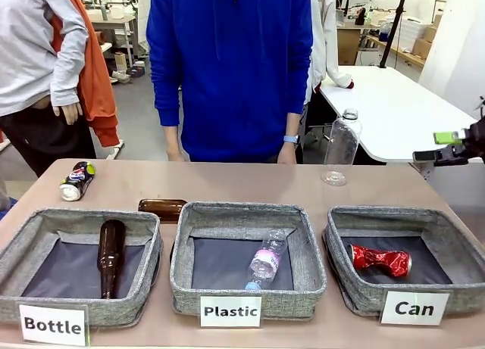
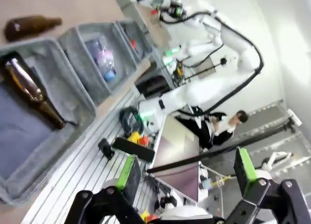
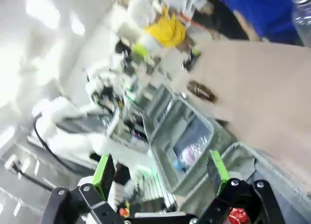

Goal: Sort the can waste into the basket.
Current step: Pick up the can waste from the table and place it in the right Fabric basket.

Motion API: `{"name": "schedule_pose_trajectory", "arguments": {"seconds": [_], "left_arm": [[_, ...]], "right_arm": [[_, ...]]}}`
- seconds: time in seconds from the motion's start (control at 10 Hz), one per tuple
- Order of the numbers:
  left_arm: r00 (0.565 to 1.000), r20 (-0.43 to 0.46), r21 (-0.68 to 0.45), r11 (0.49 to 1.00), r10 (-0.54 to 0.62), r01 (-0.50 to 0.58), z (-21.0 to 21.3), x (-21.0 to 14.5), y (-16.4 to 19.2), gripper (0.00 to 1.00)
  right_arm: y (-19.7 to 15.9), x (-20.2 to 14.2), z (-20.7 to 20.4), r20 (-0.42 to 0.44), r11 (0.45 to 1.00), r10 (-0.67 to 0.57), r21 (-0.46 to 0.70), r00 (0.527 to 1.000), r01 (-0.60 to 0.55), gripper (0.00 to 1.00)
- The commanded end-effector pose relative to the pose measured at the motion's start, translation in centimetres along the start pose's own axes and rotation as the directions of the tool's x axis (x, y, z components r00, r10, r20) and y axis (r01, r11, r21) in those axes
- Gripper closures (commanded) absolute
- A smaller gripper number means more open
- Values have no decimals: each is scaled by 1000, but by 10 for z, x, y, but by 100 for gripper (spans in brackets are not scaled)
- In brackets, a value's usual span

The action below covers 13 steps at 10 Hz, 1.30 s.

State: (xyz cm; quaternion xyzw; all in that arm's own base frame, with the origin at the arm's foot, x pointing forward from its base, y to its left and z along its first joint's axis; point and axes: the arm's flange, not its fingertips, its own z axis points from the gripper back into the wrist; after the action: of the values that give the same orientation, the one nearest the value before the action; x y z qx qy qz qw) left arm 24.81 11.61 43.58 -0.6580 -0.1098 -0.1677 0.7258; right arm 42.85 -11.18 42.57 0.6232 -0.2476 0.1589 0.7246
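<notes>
Lying at the far-left corner of the tan counter (image 1: 250, 184), behind the grey "Bottle" basket (image 1: 68, 216) — dark crushed metal can with red, blue and white print (image 1: 76, 181), long axis slanting near-to-far. Shiny red crushed can (image 1: 379, 260) is sitting in the grey fabric "Can" basket (image 1: 394, 213), far right. Left fingers (image 2: 128, 171) are gaping empty, judged the nearer pair; right fingers (image 1: 449, 137), likewise spread, are hovering off the right edge.
</notes>
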Motion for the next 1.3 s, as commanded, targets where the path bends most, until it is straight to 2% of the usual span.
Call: {"name": "schedule_pose_trajectory", "arguments": {"seconds": [0.0, 0.1, 0.2, 1.2], "left_arm": [[1000, 11, 48, 999, 18, -19, -10, -5, 24, 0], [996, 86, 94, 995, 9, -17, -13, -4, 31, 0], [1000, -9, 16, 1000, 20, -20, -5, 3, 14, 0], [1000, -9, 16, 1000, 20, -20, -5, 3, 14, 0]], "right_arm": [[1, 3, -3, 100, 999, -52, 13, 994, 51, 0], [-2, 4, 0, 108, 999, -49, -11, 993, 50, 0], [-3, 1, 4, 54, 999, -34, 10, 998, 33, 0], [-3, 1, 4, 54, 999, -34, 10, 998, 33, 0]]}}
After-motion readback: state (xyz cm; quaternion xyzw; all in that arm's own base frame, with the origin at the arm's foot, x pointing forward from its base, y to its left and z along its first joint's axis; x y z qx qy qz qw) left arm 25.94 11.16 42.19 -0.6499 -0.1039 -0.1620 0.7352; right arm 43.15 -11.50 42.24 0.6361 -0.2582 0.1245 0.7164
